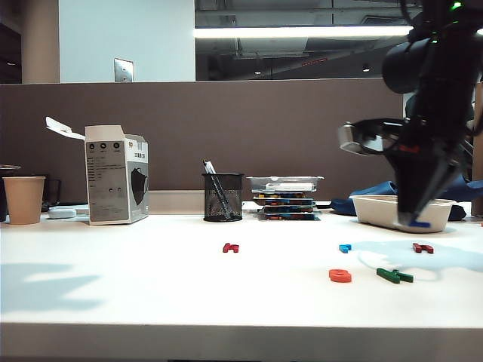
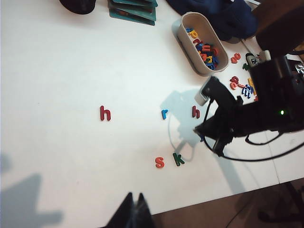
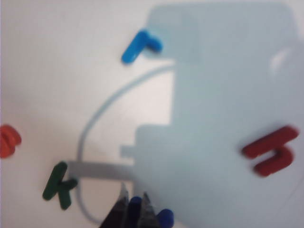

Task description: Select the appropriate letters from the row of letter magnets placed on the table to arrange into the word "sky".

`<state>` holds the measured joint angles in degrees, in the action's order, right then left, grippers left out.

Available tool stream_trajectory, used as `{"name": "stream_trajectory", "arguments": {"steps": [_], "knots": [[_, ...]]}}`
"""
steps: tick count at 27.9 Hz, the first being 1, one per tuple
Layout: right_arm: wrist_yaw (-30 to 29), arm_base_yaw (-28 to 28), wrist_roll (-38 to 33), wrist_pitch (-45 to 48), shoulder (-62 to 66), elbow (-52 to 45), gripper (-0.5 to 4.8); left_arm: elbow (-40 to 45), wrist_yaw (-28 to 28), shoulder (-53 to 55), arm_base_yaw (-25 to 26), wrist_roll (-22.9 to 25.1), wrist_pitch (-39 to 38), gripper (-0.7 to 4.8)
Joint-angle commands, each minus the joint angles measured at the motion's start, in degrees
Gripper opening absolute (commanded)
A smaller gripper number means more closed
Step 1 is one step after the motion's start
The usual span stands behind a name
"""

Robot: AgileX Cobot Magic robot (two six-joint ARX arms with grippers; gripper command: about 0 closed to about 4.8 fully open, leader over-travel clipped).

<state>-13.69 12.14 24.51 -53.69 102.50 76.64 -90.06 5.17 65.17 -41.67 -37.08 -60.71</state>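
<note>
Near the table's (image 1: 151, 302) front edge, orange s (image 1: 340, 276) and green k (image 1: 394, 276) lie side by side. At two o'clock above the k, the right gripper (image 1: 413, 220) pinches the dark blue letter (image 1: 419, 224). Left gripper (image 2: 135, 209), closed, is farther off.

paper cup (image 1: 23, 199), open carton (image 1: 115, 175), mesh pen holder (image 1: 223, 197), stacked cases (image 1: 285, 197), white tray (image 1: 386, 210)

Right gripper (image 1: 414, 220) raised, pointing down, jaws clamped on dark blue letter (image 3: 135, 205). Left gripper (image 2: 134, 209) high, jaws apparently closed.
</note>
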Motion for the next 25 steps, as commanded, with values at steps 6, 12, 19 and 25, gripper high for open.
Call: {"name": "stream_trajectory", "arguments": {"steps": [6,12,19,25], "knots": [[-0.87,-0.04,-3.82,7.37,-5.05,-11.26,-0.05,-0.15,0.13,-0.15,0.0,0.24,0.37,-0.05],[-1.25,0.09,-5.44,11.91,-5.03,-14.12,-0.05,-0.15,0.13,-0.15,0.0,0.24,0.35,-0.05],[0.7,0.09,-5.51,12.39,-5.01,-14.8,-0.05,-0.15,0.13,-0.15,0.0,0.24,0.35,-0.05],[0.7,0.09,-5.51,12.28,-5.01,-17.53,-0.05,-0.15,0.13,-0.15,0.0,0.24,0.37,-0.05]]}}
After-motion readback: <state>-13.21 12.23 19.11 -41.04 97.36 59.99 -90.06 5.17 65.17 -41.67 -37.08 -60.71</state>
